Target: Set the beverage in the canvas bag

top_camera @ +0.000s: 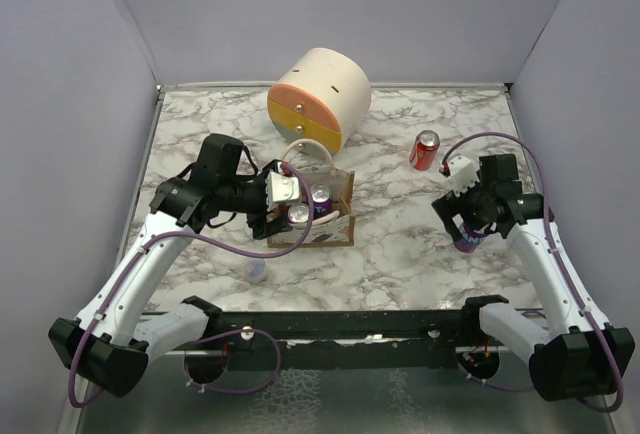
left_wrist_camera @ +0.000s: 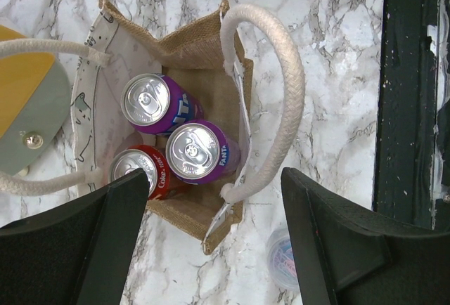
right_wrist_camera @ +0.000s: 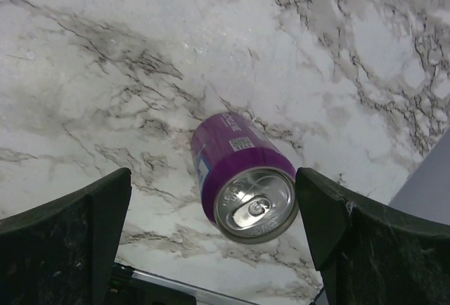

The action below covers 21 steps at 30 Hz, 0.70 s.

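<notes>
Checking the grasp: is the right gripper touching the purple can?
Cannot tell. Right wrist: marble separates one finger from the purple can; the other borders its rim.

Purple can (top_camera: 468, 243) mostly hidden beneath right tool (top_camera: 463, 224) in top view, red can (left_wrist_camera: 137, 169) half behind black finger (left_wrist_camera: 84, 249)

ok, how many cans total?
5. In the canvas bag: two purple cans, one Coke can. A loose red can stands far right on the table. A loose purple can sits under the open right tool. More may hide inside.

Both the left claw (left_wrist_camera: 214, 185) and right claw (right_wrist_camera: 214, 178) gape downward.
</notes>
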Each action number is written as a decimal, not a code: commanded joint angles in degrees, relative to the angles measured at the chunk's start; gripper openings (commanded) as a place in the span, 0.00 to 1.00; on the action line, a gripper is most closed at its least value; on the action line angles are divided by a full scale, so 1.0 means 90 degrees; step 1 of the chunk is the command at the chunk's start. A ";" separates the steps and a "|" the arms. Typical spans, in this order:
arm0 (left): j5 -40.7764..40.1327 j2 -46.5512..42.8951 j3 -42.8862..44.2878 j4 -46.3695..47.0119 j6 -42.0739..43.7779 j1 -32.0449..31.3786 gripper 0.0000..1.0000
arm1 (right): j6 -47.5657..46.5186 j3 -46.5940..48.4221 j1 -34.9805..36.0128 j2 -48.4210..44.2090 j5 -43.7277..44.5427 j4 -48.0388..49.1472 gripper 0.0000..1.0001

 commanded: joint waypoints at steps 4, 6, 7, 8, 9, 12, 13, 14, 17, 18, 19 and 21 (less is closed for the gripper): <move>0.0096 -0.0082 -0.0012 0.0128 -0.0067 0.0027 0.78 | -0.0602 -0.0240 -0.0812 0.0233 -0.0133 0.0108 1.00; 0.0090 -0.0097 -0.0029 0.0119 -0.0054 0.0035 0.79 | -0.0771 -0.0277 -0.1050 0.0326 -0.0277 0.0117 1.00; 0.0085 -0.0106 -0.0042 0.0126 -0.0051 0.0031 0.79 | -0.0858 -0.0290 -0.1195 0.0358 -0.0378 0.0107 1.00; 0.0089 -0.0108 -0.0044 0.0126 -0.0044 0.0035 0.79 | -0.0945 -0.0307 -0.1326 0.0395 -0.0477 0.0095 1.00; 0.0089 -0.0116 -0.0055 0.0128 -0.0033 0.0033 0.79 | -0.1020 -0.0309 -0.1450 0.0436 -0.0568 0.0076 1.00; 0.0088 -0.0109 -0.0075 0.0159 -0.0029 0.0035 0.79 | -0.1249 -0.0338 -0.1826 0.0526 -0.0854 0.0039 1.00; 0.0095 -0.0110 -0.0082 0.0168 -0.0026 0.0034 0.79 | -0.1304 -0.0352 -0.1911 0.0561 -0.0962 0.0032 0.99; 0.0099 -0.0110 -0.0094 0.0183 -0.0036 0.0034 0.79 | -0.1341 -0.0355 -0.1981 0.0594 -0.1070 0.0009 0.98; 0.0108 -0.0102 -0.0120 0.0202 -0.0036 0.0034 0.79 | -0.1411 -0.0369 -0.2108 0.0711 -0.1308 0.0007 0.93; 0.0098 -0.0111 -0.0129 0.0206 -0.0025 0.0033 0.79 | -0.1419 -0.0369 -0.2125 0.0749 -0.1372 0.0023 0.92; 0.0099 -0.0116 -0.0143 0.0199 -0.0027 0.0034 0.79 | -0.1419 -0.0370 -0.2137 0.0795 -0.1448 0.0028 0.90; 0.0094 -0.0115 -0.0144 0.0205 -0.0030 0.0034 0.79 | -0.1420 -0.0361 -0.2149 0.0885 -0.1594 0.0012 0.85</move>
